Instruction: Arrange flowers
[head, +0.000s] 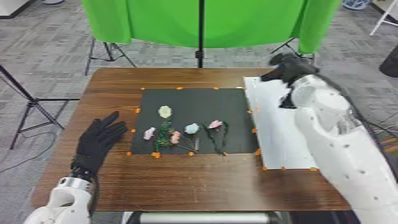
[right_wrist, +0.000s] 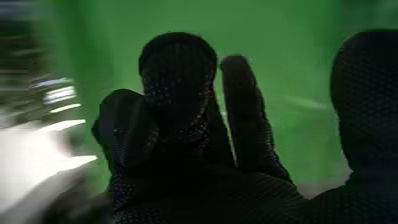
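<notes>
Five flower heads in cream, pale blue and shades of pink (head: 165, 111), with green leafy stems (head: 162, 135), lie on a dark grey square mat (head: 187, 100) edged with orange marks. The mat is on the brown wooden table (head: 178, 192), beside a long white sheet (head: 280, 150). Near the sheet's far end is the blurred right hand (head: 289, 68); in the right wrist view its fingers (right_wrist: 178, 85) stand up, thumb apart. The left hand (head: 99, 139) is left of the mat, fingers extended. Beyond the table hangs green cloth (head: 160, 20).
</notes>
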